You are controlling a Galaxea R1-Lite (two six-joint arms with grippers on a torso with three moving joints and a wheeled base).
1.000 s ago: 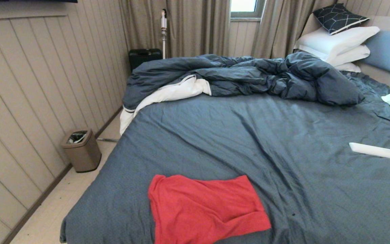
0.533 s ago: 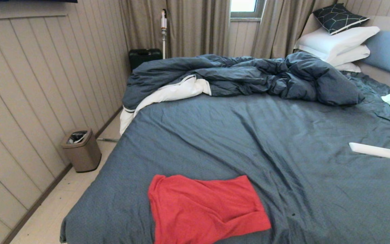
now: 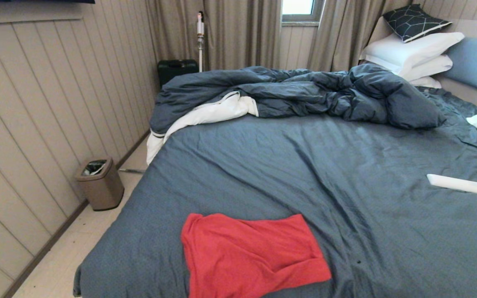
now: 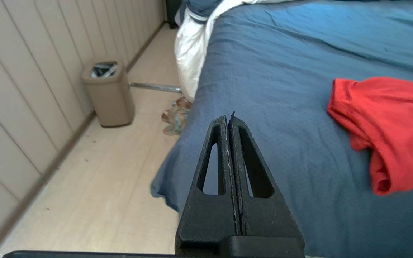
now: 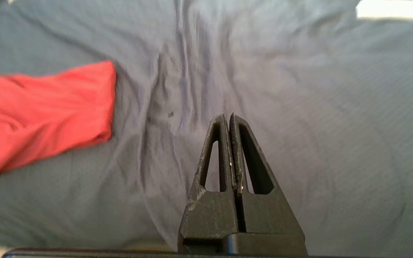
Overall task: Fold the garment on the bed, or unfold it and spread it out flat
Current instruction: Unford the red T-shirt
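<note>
garment folded on bed | left gripper fingers together | right gripper fingers together

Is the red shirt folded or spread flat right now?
Folded: the garment lies as a compact rectangle on the bed, no sleeves or print showing, edges doubled over.

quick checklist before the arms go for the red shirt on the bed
1. Red T-shirt within view near the bed's front edge: ok.
2. Shirt flat: not ok, bunched and folded over.
3. Left gripper free of cloth: ok, shut, empty, beside the shirt.
4. Right gripper free: ok, shut, empty, over bare sheet.
5. Grippers open to grasp: not ok.
6. Chest print facing up: cannot tell.
</note>
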